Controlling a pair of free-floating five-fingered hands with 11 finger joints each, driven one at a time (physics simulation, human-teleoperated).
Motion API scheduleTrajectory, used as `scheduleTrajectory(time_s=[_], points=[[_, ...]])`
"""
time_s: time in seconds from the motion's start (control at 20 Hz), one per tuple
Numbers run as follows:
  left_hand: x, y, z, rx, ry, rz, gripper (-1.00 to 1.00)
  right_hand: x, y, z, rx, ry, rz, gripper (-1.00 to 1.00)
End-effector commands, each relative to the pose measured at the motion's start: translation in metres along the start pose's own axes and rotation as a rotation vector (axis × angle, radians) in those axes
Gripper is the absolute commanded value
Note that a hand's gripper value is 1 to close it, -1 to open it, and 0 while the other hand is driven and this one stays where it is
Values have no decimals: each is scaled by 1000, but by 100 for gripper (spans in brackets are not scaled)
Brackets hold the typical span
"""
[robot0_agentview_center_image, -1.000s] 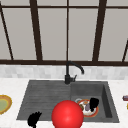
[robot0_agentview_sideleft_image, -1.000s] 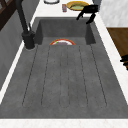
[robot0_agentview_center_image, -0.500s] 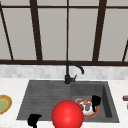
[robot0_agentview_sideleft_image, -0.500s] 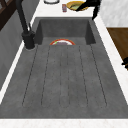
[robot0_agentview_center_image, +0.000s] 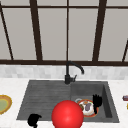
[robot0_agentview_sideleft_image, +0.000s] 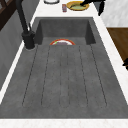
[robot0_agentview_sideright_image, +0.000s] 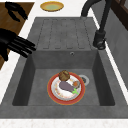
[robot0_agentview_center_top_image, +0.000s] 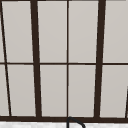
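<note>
Black right robot hand (robot0_agentview_center_image: 97, 101) open, in front of the sink

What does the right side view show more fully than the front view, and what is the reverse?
Right side view more fully: the food on the plate seen from above, with a brown round piece and a purple eggplant, and the drain beside it. Front view alone: a large red ball before the sink and the window behind. Both share the sink, the black faucet, the yellow dish and the right hand with straight fingers.
</note>
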Motion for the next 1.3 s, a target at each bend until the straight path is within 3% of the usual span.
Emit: scheduleTrajectory(time_s=[0.0,0.1,0.3,0.4,0.7,0.9,1.0,1.25], points=[[0,0,0,0,0,0,0,-1,-18,13,-6,-55,6,-100],[0,0,0,1,0,-1,0,-1,-19,14,4,-72,4,-100],[0,0,0,1,1,-2,0,-1,-13,10,12,-29,12,-100],[0,0,0,2,1,-2,0,0,-6,0,60,-70,51,-100],[0,0,0,2,2,-3,0,-2,11,-6,25,-183,76,-100],[0,0,0,3,2,-4,0,-11,8,-9,17,-187,22,-100],[0,0,0,3,2,-4,0,-6,10,-7,25,-215,24,-100],[0,0,0,3,2,-4,0,-9,10,-7,25,-175,18,-100]])
